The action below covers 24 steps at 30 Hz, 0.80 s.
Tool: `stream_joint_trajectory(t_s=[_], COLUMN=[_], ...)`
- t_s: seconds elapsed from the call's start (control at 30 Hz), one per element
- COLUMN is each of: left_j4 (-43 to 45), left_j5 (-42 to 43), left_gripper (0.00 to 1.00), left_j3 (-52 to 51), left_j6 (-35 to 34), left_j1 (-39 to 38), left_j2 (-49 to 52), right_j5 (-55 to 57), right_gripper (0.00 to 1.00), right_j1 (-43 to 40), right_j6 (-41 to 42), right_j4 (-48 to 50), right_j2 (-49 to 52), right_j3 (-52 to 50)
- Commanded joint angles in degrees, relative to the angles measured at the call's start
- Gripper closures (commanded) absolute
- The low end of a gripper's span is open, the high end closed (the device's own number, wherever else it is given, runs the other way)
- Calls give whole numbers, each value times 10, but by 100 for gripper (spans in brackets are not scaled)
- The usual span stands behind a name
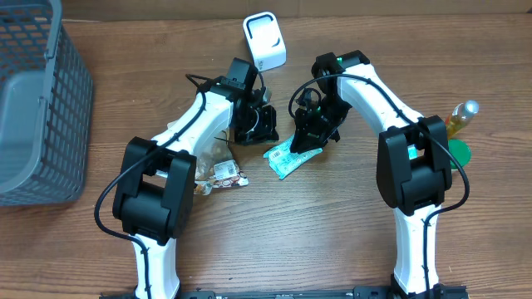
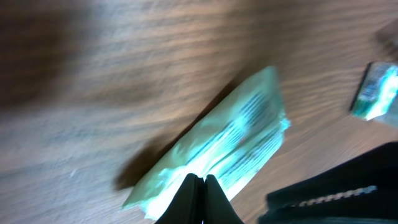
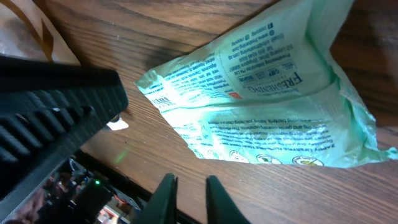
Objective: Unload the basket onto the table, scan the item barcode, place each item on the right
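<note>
My left wrist view is smeared with blur. The green packet [image 2: 217,146] takes up only part of it, but its print is unreadable, and I cannot say what the second green scrap [image 2: 376,93] cut off at the right edge is. A dark shape [image 2: 336,193] crowds the lower right corner there, too soft to name. In the right wrist view a black ribbed bar [image 3: 56,118] blocks the left side, and I find no barcode among the packet's small lettering. From overhead the green packet [image 1: 285,159] lies flat on the table [image 1: 332,232], its upper end tucked under the right gripper [image 1: 312,134], well short of the white scanner [image 1: 264,39] standing at the far edge. Some pale wrappers [image 1: 220,173] are half hidden under the left arm, and the grey basket [image 1: 37,100] is cropped at the left. A bottle [image 1: 462,118] stands beyond the right arm. Both arms reach forward and bend inward, wrists low over the wood and close together. The left gripper [image 2: 199,183] has its fingers pressed together into a point over the packet's near edge; I cannot tell if they nip it. The right gripper [image 3: 189,182] shows a narrow gap with only bare wood in it, just short of the packet.
</note>
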Motion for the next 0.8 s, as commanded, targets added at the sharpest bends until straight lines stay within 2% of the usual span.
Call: stream_joint_trajectory(t_s=[0.0, 0.27, 0.5, 0.77], left_j4=[-25, -29, -38, -19], left_j5=[-7, -46, -101, -112], left_gripper=[96, 93, 92, 92], left_j3=[7, -11, -13, -37], left_j6=[37, 41, 41, 32], left_j1=[-1, -22, -31, -31], left_j2=[6, 7, 7, 7], right_j5=[0, 65, 103, 112], right_gripper=[89, 92, 96, 96], right_j1=[-1, 19, 22, 22], right_j6=[0, 66, 89, 92], right_j4=[-3, 4, 3, 11], right_j2=[-19, -19, -19, -19], right_j3=[10, 10, 10, 9])
